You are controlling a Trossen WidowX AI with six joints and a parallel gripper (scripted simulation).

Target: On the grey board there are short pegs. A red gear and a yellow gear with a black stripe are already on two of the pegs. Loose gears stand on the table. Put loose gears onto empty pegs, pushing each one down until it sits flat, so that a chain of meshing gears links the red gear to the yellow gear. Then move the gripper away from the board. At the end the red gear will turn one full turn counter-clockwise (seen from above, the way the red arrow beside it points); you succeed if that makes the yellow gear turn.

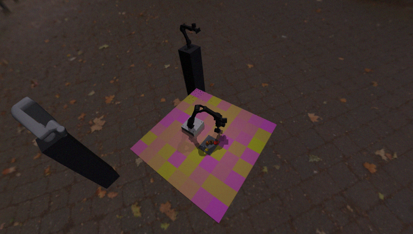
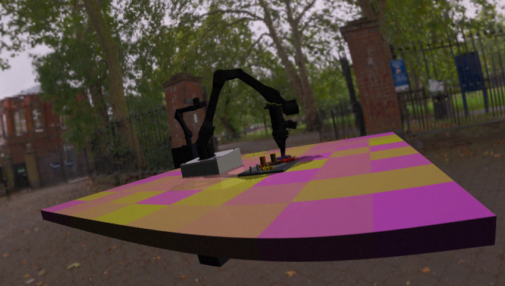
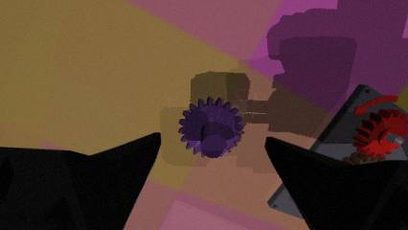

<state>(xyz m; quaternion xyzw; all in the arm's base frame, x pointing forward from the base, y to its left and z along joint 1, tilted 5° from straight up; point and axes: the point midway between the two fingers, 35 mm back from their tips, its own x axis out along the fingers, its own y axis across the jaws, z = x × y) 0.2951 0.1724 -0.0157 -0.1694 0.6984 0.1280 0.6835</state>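
A purple gear (image 3: 231,126) with an upright knob stands on the table beside the grey board (image 1: 213,147) (image 2: 248,174) (image 3: 344,112). My gripper (image 3: 214,140) (image 2: 283,154) is open and empty, pointing down low over this gear, one finger on each side of it in the wrist view. On the board are the red gear (image 1: 215,143) (image 2: 288,159) (image 3: 374,136), a brown gear (image 1: 211,142) (image 3: 359,159) next to it, an orange gear (image 1: 207,143) (image 2: 262,159) and the yellow gear (image 1: 206,149) (image 2: 266,168). Seating and exact meshing are too small to tell.
A grey peg (image 2: 251,169) stands near the board's left end in the exterior view. The red arrow (image 3: 374,102) is beside the red gear. The arm's pale base box (image 1: 192,127) (image 2: 212,164) is behind the board. The brown and orange knobs stick up close to my gripper.
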